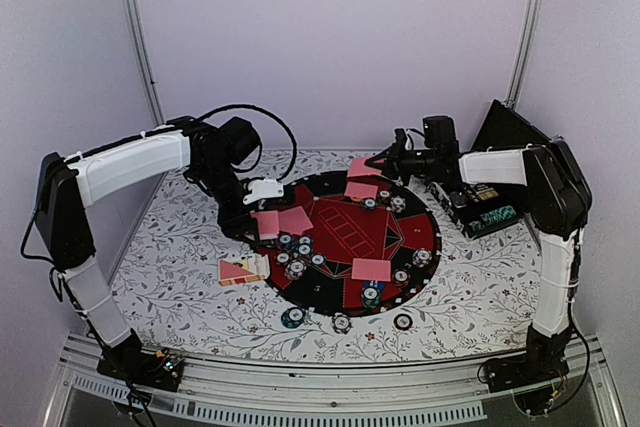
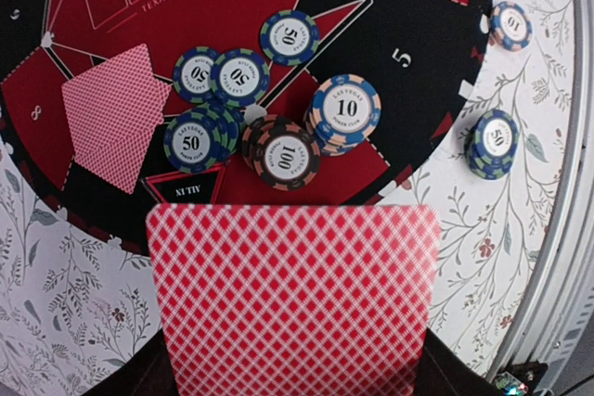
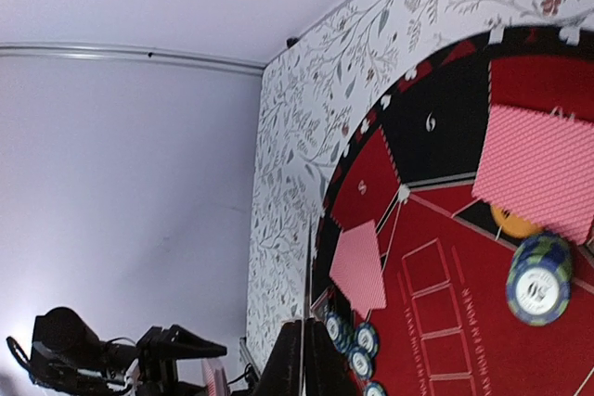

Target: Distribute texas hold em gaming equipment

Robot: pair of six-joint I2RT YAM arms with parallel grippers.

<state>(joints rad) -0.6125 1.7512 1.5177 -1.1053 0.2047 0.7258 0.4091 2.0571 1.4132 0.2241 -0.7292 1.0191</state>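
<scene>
A: Red diamond lattice with thin white lines: is that the playing card (image 2: 292, 299)?
B: Yes, its back. The left gripper (image 1: 256, 221) pinches it above the mat (image 2: 408, 16) edge, near the stacked poker chips (image 2: 345, 110).
A: And the right gripper (image 3: 306, 354)?
B: Jaws pressed together by the mat's far edge; whether they hold anything is unclear.

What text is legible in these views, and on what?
"TEXAS HOLD EM POKER", "5", "6", "8": mat
"50": green-blue chips
"10", "LAS VEGAS": blue chip
"100": dark chip
"ALL IN", upside down: black panel on mat
Top view text: too small to read.
</scene>
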